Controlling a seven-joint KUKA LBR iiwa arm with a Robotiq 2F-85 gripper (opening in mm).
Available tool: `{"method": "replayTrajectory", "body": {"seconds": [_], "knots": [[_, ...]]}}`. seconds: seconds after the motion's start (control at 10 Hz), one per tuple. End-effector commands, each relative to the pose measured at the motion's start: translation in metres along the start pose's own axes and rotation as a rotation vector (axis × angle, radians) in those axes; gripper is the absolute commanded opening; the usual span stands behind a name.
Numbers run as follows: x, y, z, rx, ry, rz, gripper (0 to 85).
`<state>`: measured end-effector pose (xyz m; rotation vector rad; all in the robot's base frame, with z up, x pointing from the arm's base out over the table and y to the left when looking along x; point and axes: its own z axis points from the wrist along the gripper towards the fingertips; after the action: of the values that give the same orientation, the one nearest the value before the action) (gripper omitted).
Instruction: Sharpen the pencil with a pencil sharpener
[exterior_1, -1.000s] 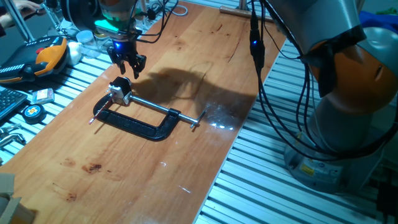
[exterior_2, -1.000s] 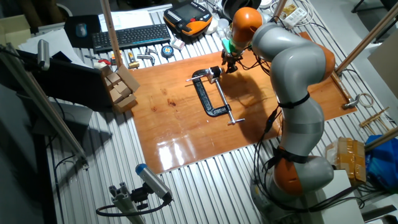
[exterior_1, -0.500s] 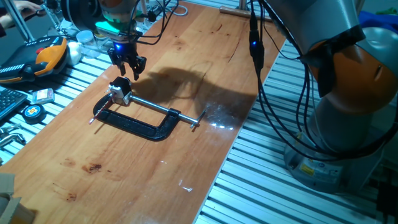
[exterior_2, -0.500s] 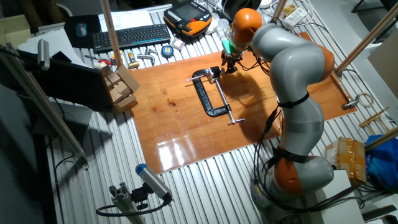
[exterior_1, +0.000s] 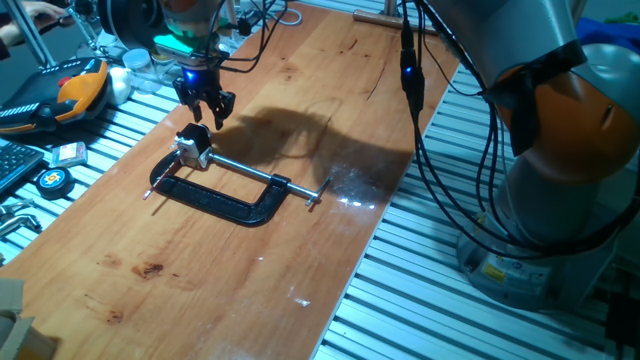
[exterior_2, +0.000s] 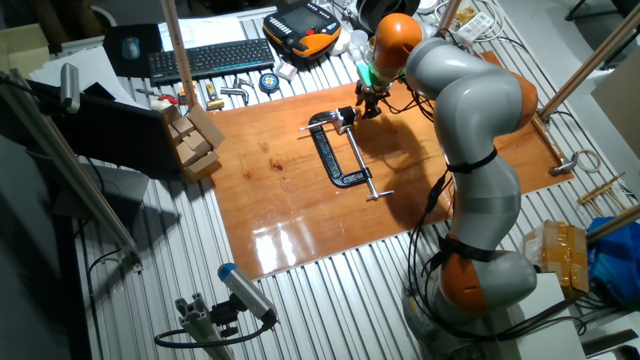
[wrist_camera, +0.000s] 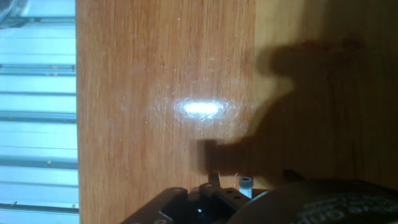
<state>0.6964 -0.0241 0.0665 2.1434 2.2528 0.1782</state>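
Nothing has moved since the earlier frames: my pincer (exterior_1: 206, 108) hangs in the same spot above the far end of the black C-clamp (exterior_1: 225, 200), and the clamp lies as it did. The two dark fingers look slightly spread with nothing between them, so I read the pincer as released and empty, though the gap is small at this range.

The pencil sharpener (exterior_1: 193, 146) sits just below and a little toward me from the fingertips, apart from them, held at the clamp's jaw end by the steel screw rod (exterior_1: 262, 176). I cannot make out the pencil for certain; a thin dark sliver near the clamp's outer end may be it.

My worry is descending blind: the hand view shows only the bare wooden surface (wrist_camera: 161, 74) and shadow, so I could come down on the clamp frame or the rod instead of the pencil.
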Motion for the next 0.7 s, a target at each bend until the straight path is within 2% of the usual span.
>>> {"method": "replayTrajectory", "body": {"seconds": [0.0,0.6], "knots": [[0.0000,-0.0002,0.0006,0.000,-0.003,0.000,51.0],[0.0005,-0.0007,0.0044,-0.005,0.000,0.008,51.0]]}}
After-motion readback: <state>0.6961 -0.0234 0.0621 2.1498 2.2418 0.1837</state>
